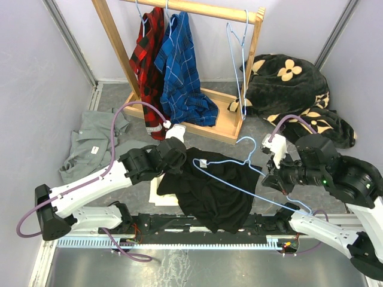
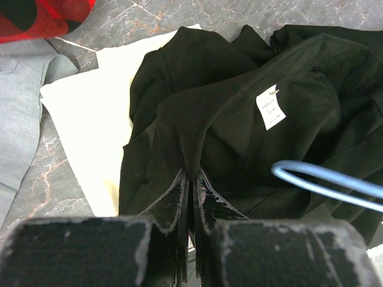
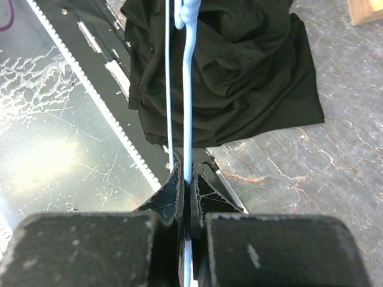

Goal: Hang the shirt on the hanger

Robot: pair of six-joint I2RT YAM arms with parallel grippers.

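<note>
Two grasps are closed: left fingers [image 2: 170, 200] pinch a fold of the soft, limp shirt [image 1: 209, 191], crumpled on the bench [image 3: 335, 155]; right fingers [image 3: 167, 194] clench the thin wire hanger [image 3: 188, 107] over it; better hold, I judge, near the white label [image 2: 270, 107].

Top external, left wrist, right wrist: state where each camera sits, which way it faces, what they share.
Top external: above, behind the bases, looking down at the table; left arm and right arm show.
Left wrist: on the left arm, facing along the left gripper, shut on the shirt.
Right wrist: on the right arm, facing along the right gripper, shut on the hanger.
Shared: shirt and hanger appear in all three.
</note>
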